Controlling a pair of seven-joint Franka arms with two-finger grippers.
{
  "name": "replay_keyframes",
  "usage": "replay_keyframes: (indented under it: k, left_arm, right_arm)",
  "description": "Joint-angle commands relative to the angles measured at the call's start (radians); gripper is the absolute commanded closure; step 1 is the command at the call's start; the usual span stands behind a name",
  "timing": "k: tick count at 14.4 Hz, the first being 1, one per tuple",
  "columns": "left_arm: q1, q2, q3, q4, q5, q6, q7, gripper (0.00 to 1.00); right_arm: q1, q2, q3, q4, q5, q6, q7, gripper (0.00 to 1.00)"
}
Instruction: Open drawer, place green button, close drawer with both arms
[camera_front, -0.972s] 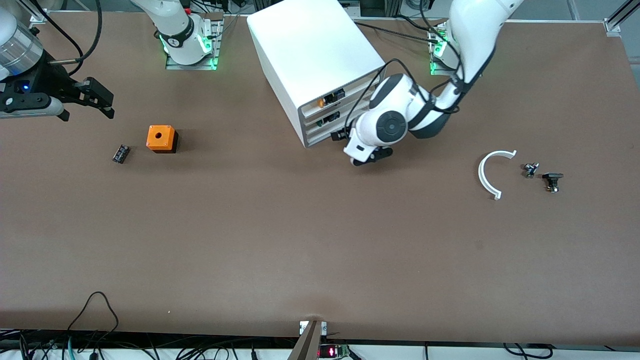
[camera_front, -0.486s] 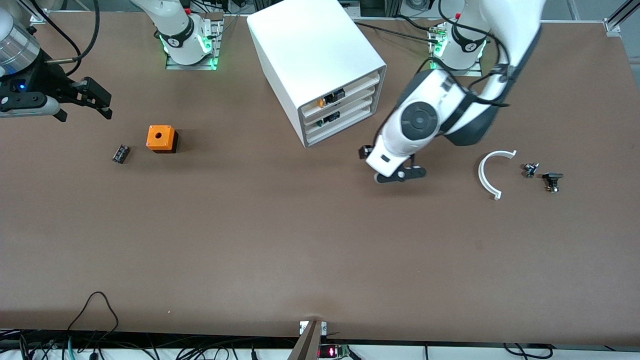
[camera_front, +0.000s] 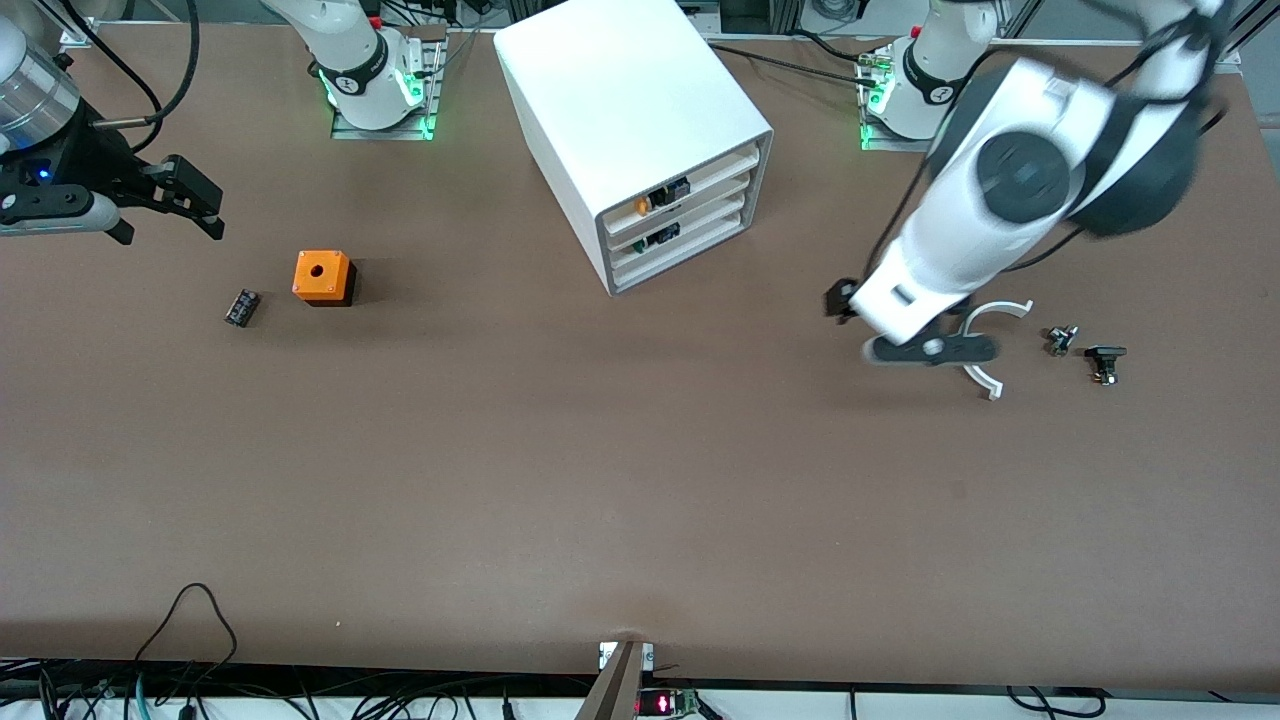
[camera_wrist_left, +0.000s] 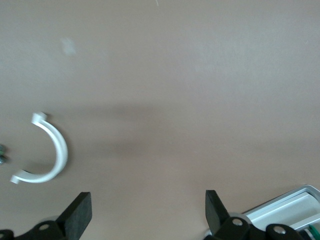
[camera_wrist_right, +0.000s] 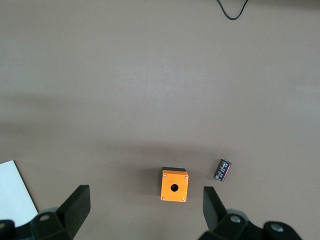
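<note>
The left gripper (camera_front: 925, 347), fingers spread, hangs over the white arc (camera_front: 975, 350). The button (camera_front: 1062, 340), probably the small green-capped part, lies on the table at 3 o'clock from it in the front view, just past the arc; its long axis cannot be read. The right gripper (camera_front: 190, 200), also spread, waits over the far left of the table in the front view. The drawer fronts (camera_front: 685, 225) sit flush in the cabinet (camera_front: 630, 90).

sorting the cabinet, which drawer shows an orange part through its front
The top drawer of the white cabinet: an orange-and-black part shows through its slot; the drawer below shows a green-and-black one.
</note>
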Motion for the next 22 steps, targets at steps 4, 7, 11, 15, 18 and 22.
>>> replay_keyframes:
  k: [4,7,11,15,18,22]
  left_arm:
    - [-0.018,-0.160,0.215,-0.042,-0.027,0.017,0.351,0.00]
    - [-0.093,-0.215,0.407,-0.103,-0.075,0.016,0.462,0.00]
    - [-0.134,-0.279,0.461,-0.157,-0.109,0.000,0.464,0.00]
    - [-0.125,-0.275,0.451,-0.134,-0.124,-0.109,0.456,0.00]
    - [-0.122,-0.272,0.451,-0.129,-0.124,-0.104,0.456,0.00]
    - [-0.134,-0.272,0.448,-0.123,-0.124,-0.075,0.456,0.00]
  right_arm:
    - [0.001,0.011,0.000,0.026,0.002,-0.001,0.000,0.00]
    - [0.001,0.013,0.000,0.026,0.002,-0.001,0.000,0.00]
    - [0.001,0.013,-0.002,0.026,0.002,-0.001,0.000,0.00]
    - [0.001,0.013,-0.002,0.024,0.002,-0.001,0.000,0.00]
    - [0.001,0.013,-0.002,0.024,0.002,-0.001,0.000,0.00]
    - [0.001,0.014,-0.002,0.024,0.002,-0.001,0.000,0.00]
